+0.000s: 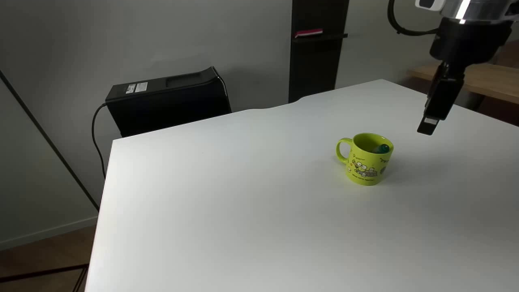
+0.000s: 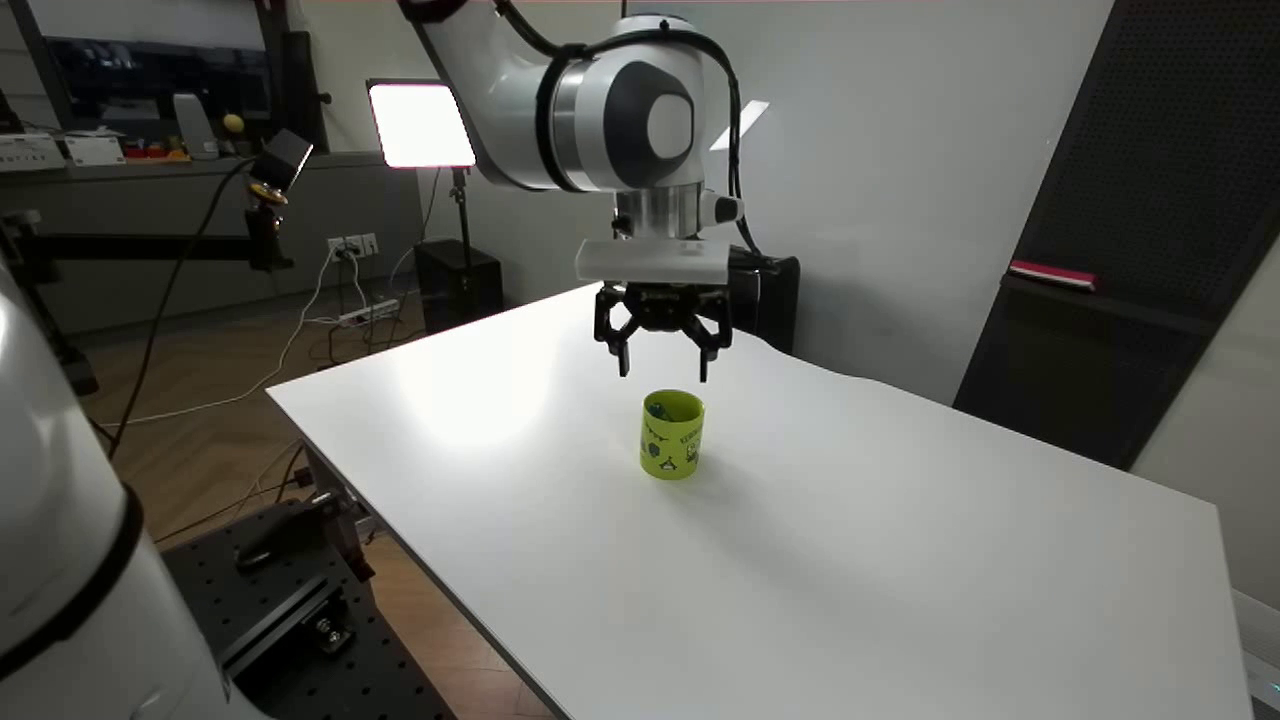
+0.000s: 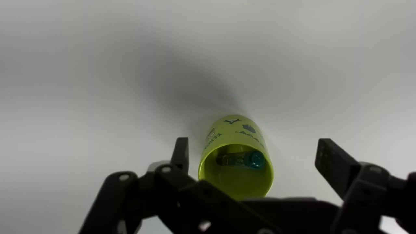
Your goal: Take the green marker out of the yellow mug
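- Leaning inside the yellow mug: green marker, teal end uppermost, about 2 o'clock within the opening in the wrist view. Not out yet.
- Mug upright on the bench, handle near 10 o'clock in an exterior view.
- Jaws wide, nothing held, raised clear of the mug; wrist view puts them roughly 10 and 3 o'clock of it.
- Step in hand, my read: pre-grasp alignment. Narrow before entry, else they'd likely straddle the mug.
- Marker runs about 9-to-3, close to the closing line; quarter turn probably gives a better pinch.
- Grab the teal end, lift straight; scraping could tip the mug.
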### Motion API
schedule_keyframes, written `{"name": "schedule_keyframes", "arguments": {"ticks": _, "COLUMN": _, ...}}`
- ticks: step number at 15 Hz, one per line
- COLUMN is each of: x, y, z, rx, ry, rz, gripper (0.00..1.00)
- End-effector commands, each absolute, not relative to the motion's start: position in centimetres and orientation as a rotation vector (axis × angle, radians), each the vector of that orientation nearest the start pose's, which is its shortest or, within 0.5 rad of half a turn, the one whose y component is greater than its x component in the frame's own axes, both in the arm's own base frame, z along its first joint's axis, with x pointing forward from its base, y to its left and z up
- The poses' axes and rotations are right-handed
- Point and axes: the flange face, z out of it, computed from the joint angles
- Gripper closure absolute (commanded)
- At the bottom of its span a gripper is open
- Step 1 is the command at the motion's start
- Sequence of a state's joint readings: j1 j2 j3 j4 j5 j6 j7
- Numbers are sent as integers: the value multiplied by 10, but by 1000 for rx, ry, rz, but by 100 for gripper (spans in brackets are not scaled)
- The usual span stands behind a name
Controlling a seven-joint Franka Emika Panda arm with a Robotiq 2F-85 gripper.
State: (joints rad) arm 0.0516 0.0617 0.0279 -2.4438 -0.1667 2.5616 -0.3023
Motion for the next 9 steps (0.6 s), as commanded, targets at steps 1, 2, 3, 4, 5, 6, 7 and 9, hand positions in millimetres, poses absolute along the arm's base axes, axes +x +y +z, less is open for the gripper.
{"name": "schedule_keyframes", "arguments": {"ticks": 1, "x": 494, "y": 47, "z": 272, "rx": -3160, "ry": -813, "rz": -144, "gripper": 0}}
{"name": "schedule_keyframes", "arguments": {"ticks": 2, "x": 496, "y": 49, "z": 268, "rx": -3157, "ry": -814, "rz": -159, "gripper": 0}}
{"name": "schedule_keyframes", "arguments": {"ticks": 3, "x": 497, "y": 49, "z": 264, "rx": -3157, "ry": -811, "rz": -177, "gripper": 0}}
{"name": "schedule_keyframes", "arguments": {"ticks": 4, "x": 498, "y": 51, "z": 260, "rx": -3155, "ry": -810, "rz": -194, "gripper": 0}}
{"name": "schedule_keyframes", "arguments": {"ticks": 5, "x": 499, "y": 52, "z": 256, "rx": -3158, "ry": -810, "rz": -214, "gripper": 0}}
{"name": "schedule_keyframes", "arguments": {"ticks": 6, "x": 500, "y": 53, "z": 252, "rx": -3156, "ry": -810, "rz": -233, "gripper": 0}}
{"name": "schedule_keyframes", "arguments": {"ticks": 7, "x": 501, "y": 55, "z": 248, "rx": -3158, "ry": -812, "rz": -249, "gripper": 0}}
{"name": "schedule_keyframes", "arguments": {"ticks": 9, "x": 502, "y": 58, "z": 239, "rx": -3163, "ry": -818, "rz": -269, "gripper": 0}}
